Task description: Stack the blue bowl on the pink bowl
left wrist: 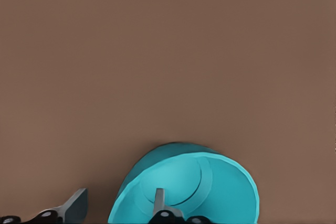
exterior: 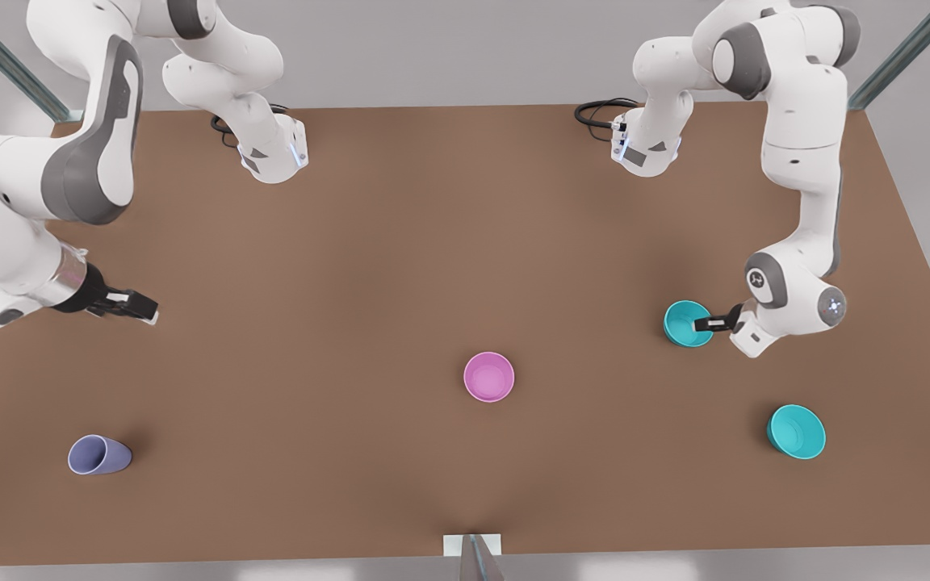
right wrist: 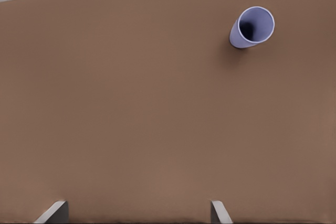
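The left gripper (exterior: pixel 705 323) is down at the blue bowl (exterior: pixel 686 323), on the front view's right side of the table (exterior: pixel 400 242). Its fingers are spread part-way and straddle the bowl's rim: in the left wrist view one finger (left wrist: pixel 158 201) reaches inside the blue bowl (left wrist: pixel 210 187) while the other (left wrist: pixel 73 207) sits outside the wall. I can't tell whether they actually press on the rim.

The pink bowl (exterior: pixel 488 377) stands upright near the middle of the table, well apart from the blue one and toward the near edge.

The right gripper (exterior: pixel 127 306) hangs above bare table on the front view's left, waiting, with nothing in it; in the right wrist view its fingertips (right wrist: pixel 52 212) are wide apart.

Counting up: one pink bowl, two teal-coloured bowls and one cup. The second teal bowl (exterior: pixel 797 432) sits closer to the near right corner, apart from the blue bowl. The lavender cup (exterior: pixel 98 455) stands upright at the near left, its mouth facing up, and appears far from the right gripper in that arm's wrist view (right wrist: pixel 252 27).

Between the blue bowl and the pink bowl there is only bare brown tabletop. The second teal bowl is the item closest to the right edge.
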